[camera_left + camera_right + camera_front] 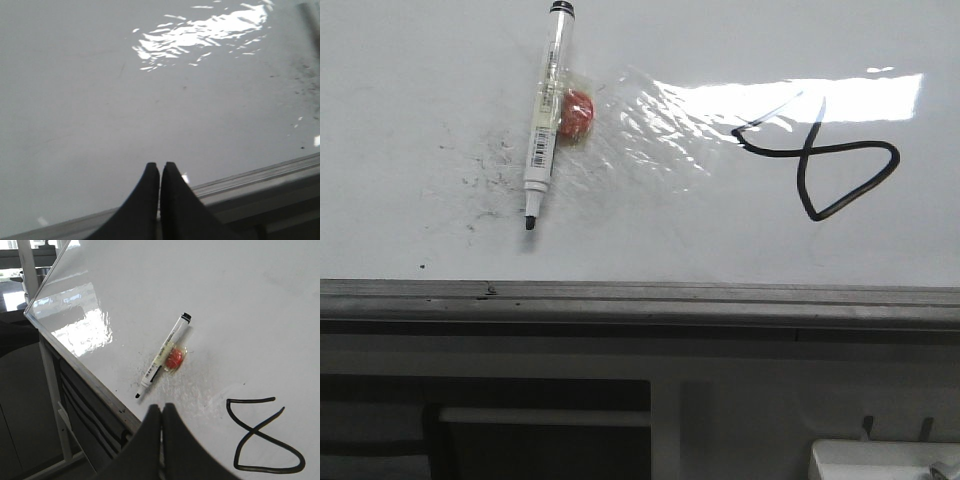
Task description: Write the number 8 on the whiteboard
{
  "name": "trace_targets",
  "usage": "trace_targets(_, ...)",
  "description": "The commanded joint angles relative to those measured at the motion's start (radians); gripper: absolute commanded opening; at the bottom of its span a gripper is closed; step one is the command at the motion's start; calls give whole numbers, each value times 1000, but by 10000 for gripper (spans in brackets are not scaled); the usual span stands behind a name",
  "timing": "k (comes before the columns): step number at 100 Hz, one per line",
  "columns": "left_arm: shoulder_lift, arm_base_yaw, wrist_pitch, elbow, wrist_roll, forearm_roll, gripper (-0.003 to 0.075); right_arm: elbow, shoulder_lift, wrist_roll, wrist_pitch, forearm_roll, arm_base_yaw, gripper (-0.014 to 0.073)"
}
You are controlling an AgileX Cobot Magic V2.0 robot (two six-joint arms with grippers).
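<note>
Two arms, both with jaws pressed together and empty. The number 8 (265, 436) lies sideways on the whiteboard (240, 295), just ahead of the right jaws and off to one side, one loop unclosed. The marker (163, 356) lies ahead on the other side, tip toward them; the right arm is nearer.

A whiteboard (420, 80) fills the front view, its edge rail (640, 298) along the near side. A marker (544, 115) lies on its left half, tip toward the rail, a small lump (577, 115) touching its right side. The number 8 (817, 155) lies sideways, well apart on the right.
</note>
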Motion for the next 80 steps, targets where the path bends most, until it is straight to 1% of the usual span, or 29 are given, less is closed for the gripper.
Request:
trace_targets(1, -40, 49, -67, 15, -24, -16, -20, -26, 4, 2, 33, 5, -3, -64)
trace_targets(7, -64, 82, -33, 35, -42, -51, -20, -26, 4, 2, 33, 5, -3, -64)
trace_targets(13, -60, 112, 12, 44, -52, -51, -20, -26, 4, 2, 37, 5, -3, -64)
trace_targets(21, -60, 130, 116, 45, -56, -51, -20, -26, 4, 2, 37, 5, -3, -64)
trace_targets(27, -60, 130, 170, 45, -56, -53, -20, -26, 4, 2, 37, 5, -3, -64)
trace_targets(36, -60, 124, 168, 47, -56, -74, -20, -26, 4, 2, 37, 5, -3, -64)
trace_targets(80, -60, 123, 166, 47, -56, -74, -20, -26, 4, 2, 37, 5, -3, -64)
